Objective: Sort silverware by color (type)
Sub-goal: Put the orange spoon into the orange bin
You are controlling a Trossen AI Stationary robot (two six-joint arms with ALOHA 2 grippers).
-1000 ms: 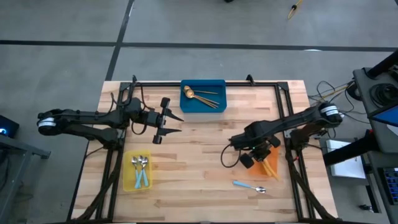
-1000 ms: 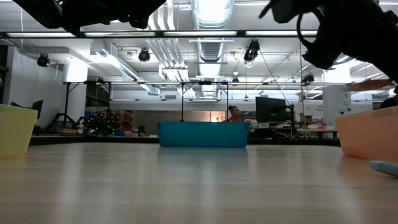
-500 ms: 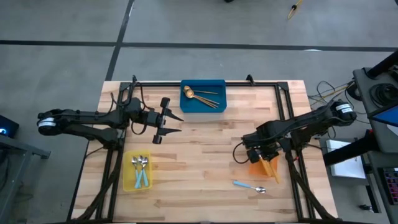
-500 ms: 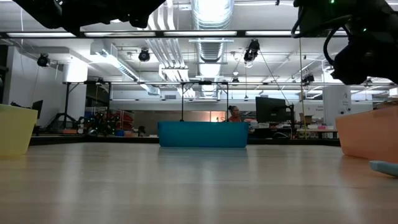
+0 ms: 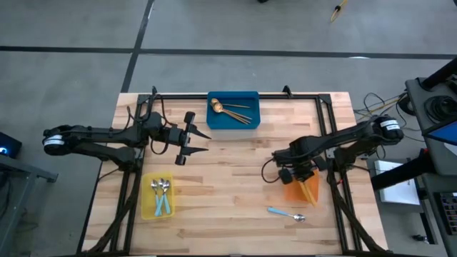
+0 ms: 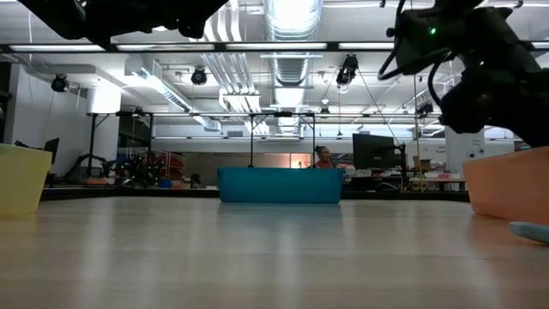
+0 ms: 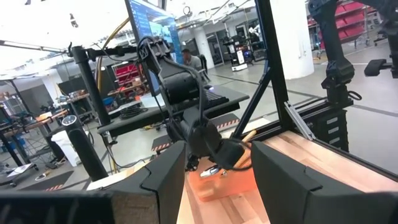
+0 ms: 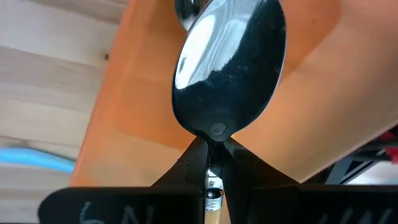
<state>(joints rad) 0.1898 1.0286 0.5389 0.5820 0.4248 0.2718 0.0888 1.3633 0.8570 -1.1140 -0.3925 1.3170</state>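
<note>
A spoon with a silver bowl [image 8: 230,68] and a tan handle [image 8: 213,210] hangs over the orange bin [image 8: 143,93], with my right gripper [image 5: 289,173] shut on it. One blue-handled spoon [image 5: 287,213] lies flat on the table near the front edge, close to that bin. My left gripper [image 5: 206,141] waits open and level at mid-left, holding nothing. Blue-handled spoons [image 5: 161,193] lie in the yellow bin [image 5: 147,207], and gold spoons [image 5: 228,109] lie in the blue bin [image 5: 250,96]. My right gripper pinches the spoon's neck [image 8: 211,138], where the bowl meets the handle, between its two fingers. The fingers slant down and cross the spoon. The bowl sticks out on one side of the fingertips and the tan handle on the other. The spoon is clear of the bin.
The orange bin [image 5: 305,191] stands at the front right, the yellow bin at the front left, the blue bin at the far middle. A black frame [image 5: 325,107] borders the table. Bare wood [image 5: 228,178] lies between the arms.
My right gripper has come down toward the orange bin with the spoon and has rolled about its own axis. The spoon stays in its fingers.
</note>
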